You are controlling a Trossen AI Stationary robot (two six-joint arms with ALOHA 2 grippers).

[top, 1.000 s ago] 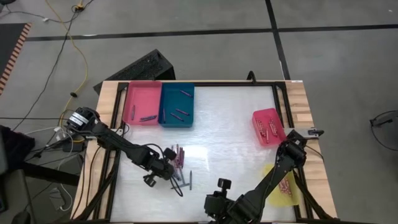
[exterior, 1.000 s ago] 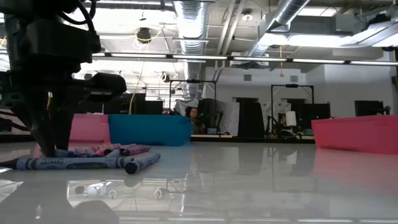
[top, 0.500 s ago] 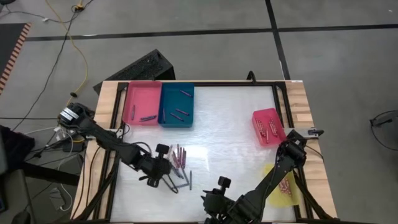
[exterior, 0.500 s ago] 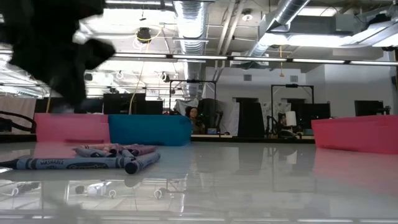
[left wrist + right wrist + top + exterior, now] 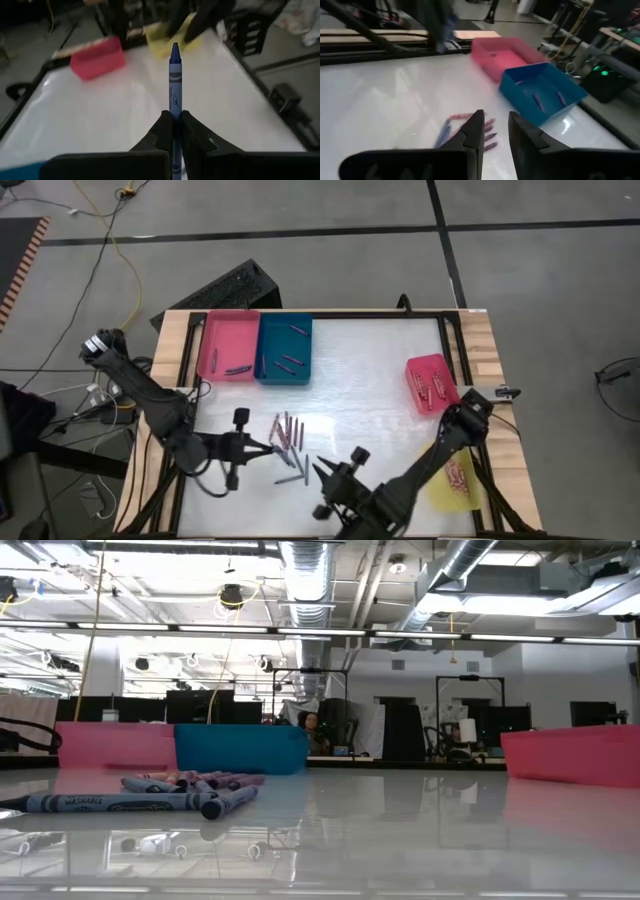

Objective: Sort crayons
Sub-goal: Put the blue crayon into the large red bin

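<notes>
left end effector [image 5: 173, 131] gripping blue crayon [image 5: 174, 80]

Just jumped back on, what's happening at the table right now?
The robot is sorting crayons. The left gripper has its fingers shut on a blue crayon, lifted beside the loose pile in the middle of the table. The right gripper hangs near the front edge, facing the pile, fingers slightly apart and holding nothing. A few crayons already lie in the pink tray and blue tray at the far left, and more in the red tray and yellow tray on the right.
</notes>
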